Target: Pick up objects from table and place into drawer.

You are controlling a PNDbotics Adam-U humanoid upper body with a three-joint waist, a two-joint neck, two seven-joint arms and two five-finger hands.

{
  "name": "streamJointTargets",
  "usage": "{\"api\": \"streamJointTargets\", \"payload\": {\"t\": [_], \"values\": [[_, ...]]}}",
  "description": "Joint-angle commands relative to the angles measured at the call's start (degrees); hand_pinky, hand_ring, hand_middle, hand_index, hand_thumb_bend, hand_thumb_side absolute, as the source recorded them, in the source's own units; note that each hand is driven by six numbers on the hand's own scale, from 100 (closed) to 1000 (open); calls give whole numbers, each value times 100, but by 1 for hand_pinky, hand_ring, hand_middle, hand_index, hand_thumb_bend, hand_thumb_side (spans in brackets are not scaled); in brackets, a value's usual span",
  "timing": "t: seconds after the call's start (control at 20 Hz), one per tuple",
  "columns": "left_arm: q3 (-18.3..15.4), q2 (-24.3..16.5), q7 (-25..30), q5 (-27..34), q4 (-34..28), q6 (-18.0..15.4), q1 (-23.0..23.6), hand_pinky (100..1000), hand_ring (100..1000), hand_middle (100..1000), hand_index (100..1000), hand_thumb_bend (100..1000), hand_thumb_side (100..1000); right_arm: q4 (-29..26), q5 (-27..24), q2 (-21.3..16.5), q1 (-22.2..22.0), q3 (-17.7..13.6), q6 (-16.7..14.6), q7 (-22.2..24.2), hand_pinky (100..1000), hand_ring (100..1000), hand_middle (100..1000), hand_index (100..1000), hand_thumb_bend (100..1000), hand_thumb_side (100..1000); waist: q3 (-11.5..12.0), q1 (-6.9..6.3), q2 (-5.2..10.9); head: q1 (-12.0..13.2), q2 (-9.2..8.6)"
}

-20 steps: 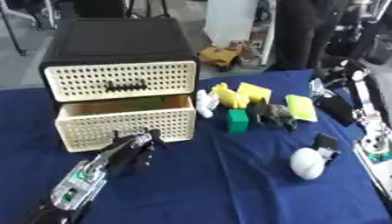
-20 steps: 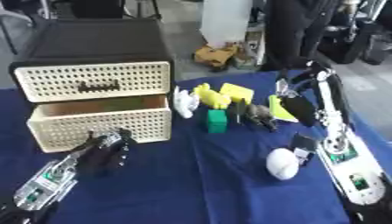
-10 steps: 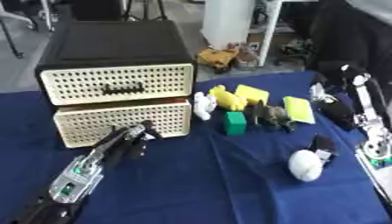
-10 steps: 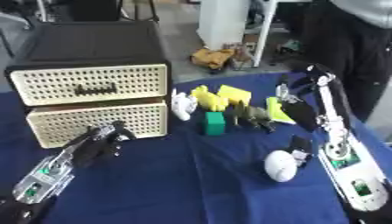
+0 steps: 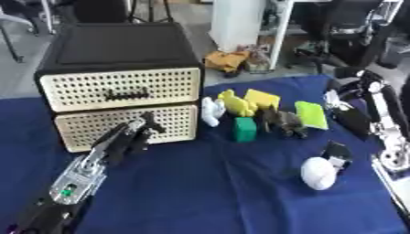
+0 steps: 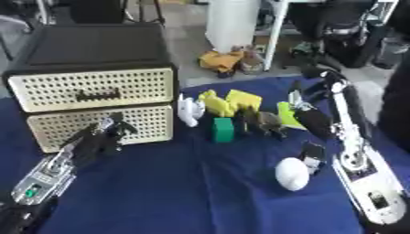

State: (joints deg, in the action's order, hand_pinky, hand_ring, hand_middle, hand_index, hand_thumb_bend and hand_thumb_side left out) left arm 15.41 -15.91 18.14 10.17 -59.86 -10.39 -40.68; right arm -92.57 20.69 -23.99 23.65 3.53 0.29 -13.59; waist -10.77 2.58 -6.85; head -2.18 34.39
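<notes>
Blue cloth point(image 5: 216, 192) covers my table. My left hand point(image 5: 128, 139), fingers curled and holding nothing, rests against the closed lower drawer point(image 5: 124, 125) at mid-left. Right of it cluster a white figure point(image 5: 211, 111), yellow blocks point(image 5: 246, 100), green cube point(image 5: 244, 129), dark animal point(image 5: 282, 123) and white ball point(image 5: 319, 173). My right hand point(image 6: 314, 121) sits beyond them; I cannot tell its fingers.

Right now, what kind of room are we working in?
Probably an office or lab: a work table under a blue cloth, office chairs on a bare floor behind it, and a white desk leg.
</notes>
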Motion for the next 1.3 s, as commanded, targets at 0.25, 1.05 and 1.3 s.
{"api": "streamJointTargets", "payload": {"t": [0.25,1.05,1.3], "values": [[-58,-510,-478,412,-1149,75,257,100,100,100,675,276,1000,-320,-182,-168,-76,-143,3,-73,524,600,702,791,100,558,76,-17,107,-24,-2],[-869,-781,-1711,988,-3571,-10,1762,100,100,100,674,317,1000,-1033,-863,-173,-860,-295,-7,-171,503,591,690,785,100,612,449,-117,194,91,338],[-965,-727,-2016,950,-4264,466,2140,100,100,100,674,317,1000,-1189,-935,-124,-981,-289,-20,-160,501,590,688,784,100,622,500,-119,230,171,456]]}}
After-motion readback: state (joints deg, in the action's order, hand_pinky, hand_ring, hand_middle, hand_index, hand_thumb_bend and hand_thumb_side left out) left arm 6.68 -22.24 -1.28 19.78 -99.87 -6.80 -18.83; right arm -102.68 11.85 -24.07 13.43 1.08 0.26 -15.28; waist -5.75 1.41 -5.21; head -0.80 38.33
